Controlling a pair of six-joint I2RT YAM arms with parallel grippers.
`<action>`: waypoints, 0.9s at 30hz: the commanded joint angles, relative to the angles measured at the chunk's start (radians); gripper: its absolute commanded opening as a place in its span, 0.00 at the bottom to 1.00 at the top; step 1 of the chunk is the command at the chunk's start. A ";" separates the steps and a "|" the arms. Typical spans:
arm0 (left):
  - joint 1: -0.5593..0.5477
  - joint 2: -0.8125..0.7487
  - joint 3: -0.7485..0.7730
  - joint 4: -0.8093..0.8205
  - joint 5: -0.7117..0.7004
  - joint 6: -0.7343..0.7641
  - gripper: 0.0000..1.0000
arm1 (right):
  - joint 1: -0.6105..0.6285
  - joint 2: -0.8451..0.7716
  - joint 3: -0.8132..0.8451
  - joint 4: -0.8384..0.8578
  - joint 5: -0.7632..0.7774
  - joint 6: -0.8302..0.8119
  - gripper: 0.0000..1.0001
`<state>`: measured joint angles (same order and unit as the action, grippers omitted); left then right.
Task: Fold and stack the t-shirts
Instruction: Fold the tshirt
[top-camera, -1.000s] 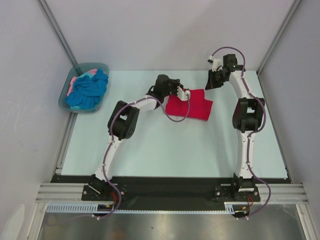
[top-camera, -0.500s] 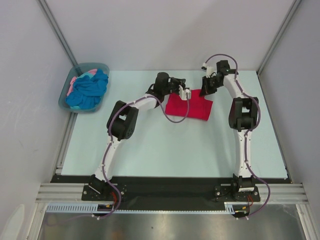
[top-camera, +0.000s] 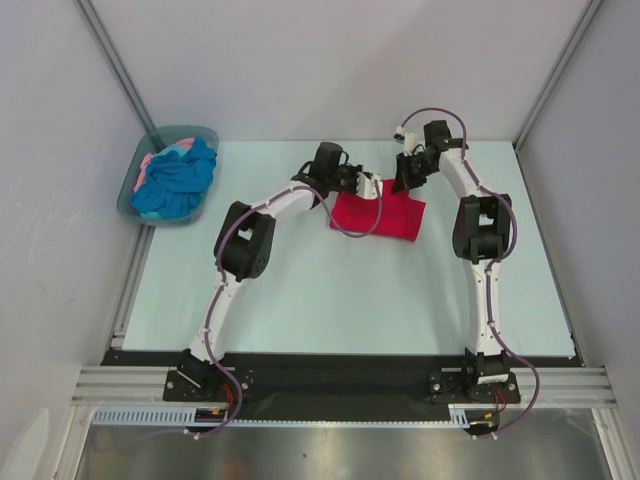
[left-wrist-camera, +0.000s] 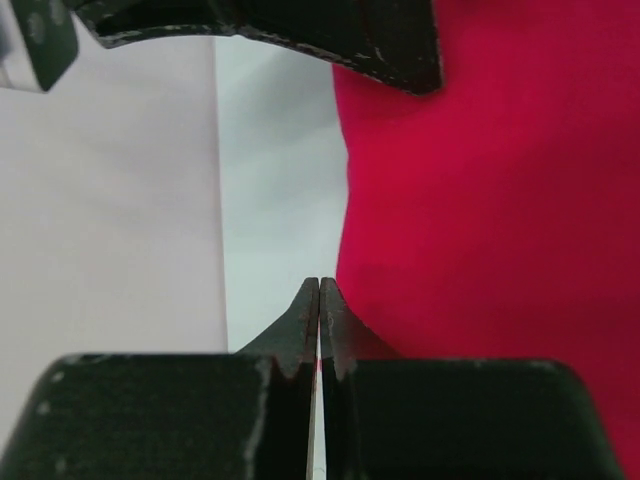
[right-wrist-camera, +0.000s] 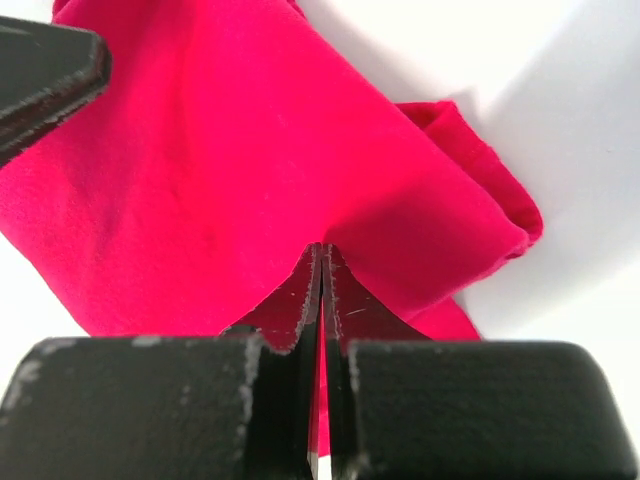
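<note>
Worktop (top-camera: 300, 290): pale, bare in front of the arm bases; everything on it sits in the far half.
Red shirt (top-camera: 385, 218): folded into a rough rectangle and lying flat at the far middle of the worktop, between the two forearms. From the right wrist, doubled layers show at one corner.
Left pincer (left-wrist-camera: 318, 288): at the shirt's far left corner, jaws pressed together with only a hairline slit between them. The tips sit right at the cloth's edge, with red to one side and bare worktop to the other. A sliver of red shows in the slit, but I cannot tell whether any cloth is actually pinched.
Right pincer (right-wrist-camera: 322, 250): at the far edge of the shirt, just beside the left one, jaws likewise closed tight. The tips rest against the red cloth, which creases gently around them. Red shows through the slit here too, and again no sure grip can be made out.
Tub (top-camera: 182, 129): grey-teal, at the far left corner, well apart from the red shirt and partly over the worktop's edge.
Blue shirt (top-camera: 175, 185): crumpled in the tub, filling most of it.
Pink shirt (top-camera: 147, 163): also in the tub, mostly under the blue one — only strips of it show at the far side.
</note>
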<state>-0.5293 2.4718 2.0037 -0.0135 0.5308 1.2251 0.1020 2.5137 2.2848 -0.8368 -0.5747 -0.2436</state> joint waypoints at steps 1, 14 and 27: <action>0.003 0.007 0.055 -0.144 0.029 0.066 0.00 | 0.010 -0.030 0.033 0.019 0.009 0.004 0.00; 0.018 0.048 0.107 -0.382 -0.115 0.243 0.00 | -0.007 -0.062 -0.002 0.019 0.035 -0.005 0.00; 0.064 0.147 0.288 -0.465 -0.255 0.246 0.00 | -0.008 -0.038 -0.012 0.027 0.070 -0.020 0.00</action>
<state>-0.5014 2.6064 2.2494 -0.4374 0.3359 1.4517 0.0940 2.5134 2.2669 -0.8303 -0.5224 -0.2478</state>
